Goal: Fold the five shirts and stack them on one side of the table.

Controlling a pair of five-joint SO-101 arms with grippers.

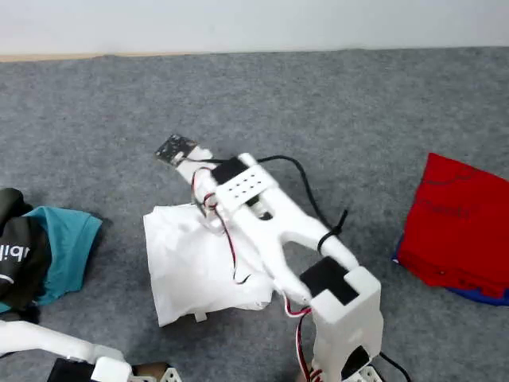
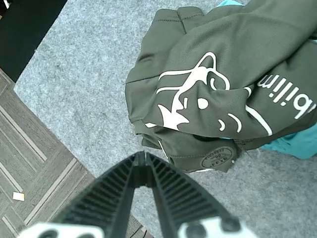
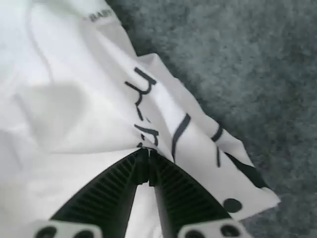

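At the left edge of the high view lie the crumpled dark olive shirt with white print (image 1: 16,255) and, just beside and partly under it, the teal cotton shirt (image 1: 67,239). Both are unfolded. The left gripper (image 2: 144,161) hangs over the olive cloth, jaws pressed together and holding nothing.

In the middle, the white shirt with black lettering (image 1: 187,270) lies loosely gathered. The right gripper (image 3: 144,158) sits at its upper edge, jaws closed with the tips against the cloth. I cannot tell whether a fold is pinched.

At the right edge, the folded red shirt (image 1: 457,223) rests on a blue shirt (image 1: 481,296).

So 2 of 5 look stacked, and the white one seems to be in hand. The next move probably calls for drawing an edge across to finish the fold. The right arm lies over the white cloth, and its hanging cable may drag on it.
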